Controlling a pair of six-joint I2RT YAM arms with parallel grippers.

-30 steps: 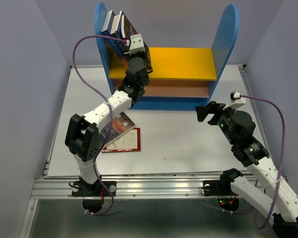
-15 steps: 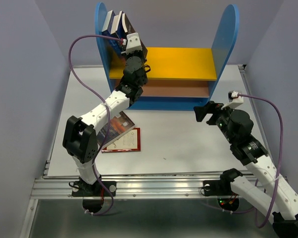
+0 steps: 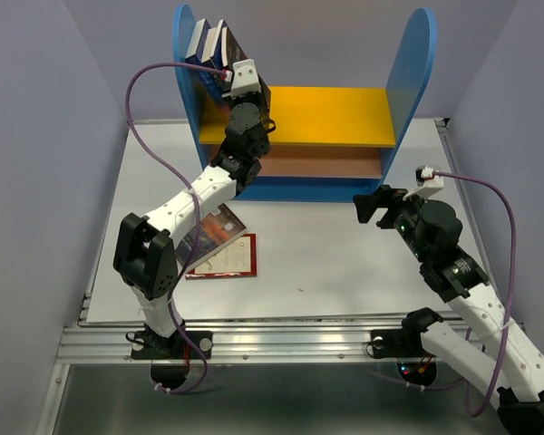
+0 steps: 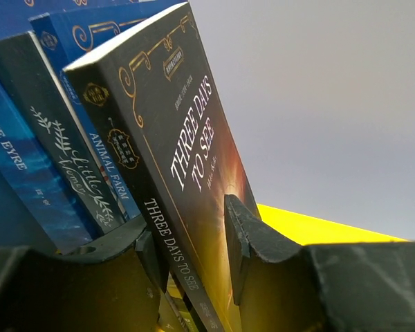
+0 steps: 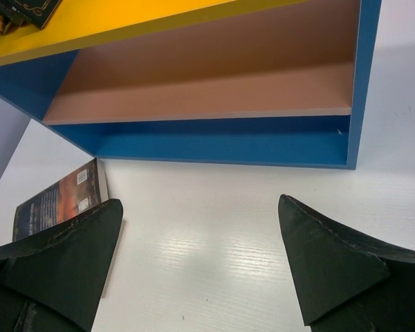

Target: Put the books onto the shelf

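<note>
The shelf (image 3: 412, 72) stood upright at the far side of the surface (image 3: 326, 263). 4 books (image 3: 213, 41) stood at the left end of its yellow upper board (image 3: 335, 113), leaning left against the left blue panel (image 3: 183, 54). In the left wrist view their spines read, left to right: Jane Eyre (image 4: 14, 159), Little Women (image 4: 76, 173), Animal Farm (image 4: 107, 169) and Three Days to See (image 4: 187, 138).

The left fingers (image 4: 263, 263) stood 1 on each side of the lower end of Three Days to See, the rightmost book. It could not be determined whether they pressed on it.

On the near left of the surface, below the left arm, lay 2 more books. A dark-covered book (image 3: 216, 228) lay askew across the far edge of a white book with a red border (image 3: 228, 258).

To the right, the right fingers (image 3: 370, 207) (image 5: 332, 263) were wide apart above bare surface. They were near the right half of the shelf and faced its brown lower board (image 5: 207, 83) and blue base (image 5: 214, 142).
</note>
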